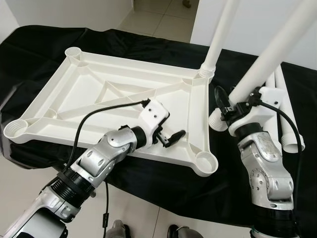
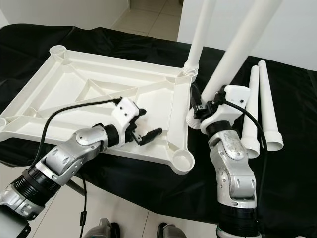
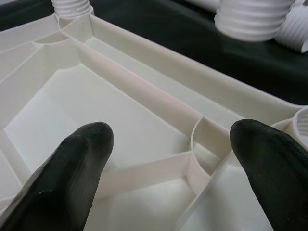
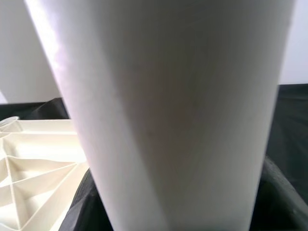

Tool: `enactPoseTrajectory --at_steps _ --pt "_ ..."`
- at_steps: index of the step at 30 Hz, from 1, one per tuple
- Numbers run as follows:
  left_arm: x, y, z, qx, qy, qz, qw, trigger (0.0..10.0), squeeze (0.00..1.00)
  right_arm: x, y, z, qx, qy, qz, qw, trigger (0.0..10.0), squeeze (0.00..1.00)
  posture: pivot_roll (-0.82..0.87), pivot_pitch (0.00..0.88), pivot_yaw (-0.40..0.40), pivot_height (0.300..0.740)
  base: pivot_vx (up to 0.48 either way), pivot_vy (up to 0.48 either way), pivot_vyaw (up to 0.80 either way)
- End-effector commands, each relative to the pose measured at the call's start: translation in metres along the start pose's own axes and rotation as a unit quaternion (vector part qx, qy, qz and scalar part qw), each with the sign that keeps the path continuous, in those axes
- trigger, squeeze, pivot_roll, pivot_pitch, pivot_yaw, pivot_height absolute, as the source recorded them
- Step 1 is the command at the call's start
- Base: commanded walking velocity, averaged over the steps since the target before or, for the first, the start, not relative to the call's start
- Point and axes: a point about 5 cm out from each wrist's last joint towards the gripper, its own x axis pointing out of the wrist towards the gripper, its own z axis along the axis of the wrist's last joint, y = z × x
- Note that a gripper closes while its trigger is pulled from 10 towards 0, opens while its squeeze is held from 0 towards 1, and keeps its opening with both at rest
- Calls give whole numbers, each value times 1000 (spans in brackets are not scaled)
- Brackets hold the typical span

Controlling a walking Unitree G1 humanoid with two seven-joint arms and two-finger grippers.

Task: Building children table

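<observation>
L gripper (image 1: 171, 139): fingers apart, over tabletop (image 1: 74, 94) near-right | R gripper (image 1: 225, 106): clamped on tilted leg (image 1: 277, 44) | far-right leg (image 1: 220, 32) upright in socket

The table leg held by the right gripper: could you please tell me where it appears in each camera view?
Left eye view: the held leg slants from the upper right corner down to the right gripper.
Right eye view: same slant, right of centre, beside the leg already standing in its socket.
Left wrist view: its ribbed end, top edge.
Right wrist view: close up, centre.
Shared landmark: the upturned white tabletop.
</observation>
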Motion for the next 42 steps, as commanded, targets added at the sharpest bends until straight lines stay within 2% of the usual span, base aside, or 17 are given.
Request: enactPoseTrajectory --at_steps 1,8,10,18,27,31,32,33,36,40,42 --pt "-4 -20 -3 19 11 -200 980 10000 0 -3 -2 8 -7 -19 -1 1000 10000 0 27 139 17 740 0 0 0" --pt "-2 -18 -6 35 19 -213 976 10000 0 -5 -8 11 -17 -22 -6 1000 10000 0 17 141 18 740 0 0 0" --pt "-2 -16 -4 23 14 -212 977 10000 0 -5 -8 11 -19 -23 -5 1000 10000 0 17 144 18 740 0 0 0" --pt "-1 -20 -15 62 33 -225 972 10000 0 -7 -9 15 -22 -27 -2 999 10000 0 8 161 18 740 0 0 0" --pt "-1 -20 -20 76 42 -249 964 10000 0 -10 -10 17 -26 -25 -2 999 10000 0 -4 173 23 740 0 0 0" --pt "2 -16 -24 93 57 -236 966 10000 0 -11 -10 17 -26 -26 -2 999 10000 0 -5 175 25 740 0 0 0" --pt "4 -15 -27 115 65 -228 965 10000 0 -11 -10 18 -26 -26 -1 999 10000 0 -6 177 26 740 0 0 0" --pt "4 -15 -27 115 65 -228 965 10000 0 -11 -10 18 -26 -26 -1 999 10000 0 -6 177 26 740 0 0 0" --pt "9 -13 -31 149 72 -215 962 10000 0 -11 -9 18 -25 -27 -1 999 10000 0 -8 175 28 740 0 0 0" --pt "13 -9 -30 156 68 -200 965 10000 0 -12 -8 18 -25 -27 -1 999 10000 0 -3 169 35 740 0 0 0" --pt "17 -2 -26 154 61 -183 969 10000 0 -12 -6 18 -23 -28 0 999 10000 0 -3 168 34 740 0 0 0"
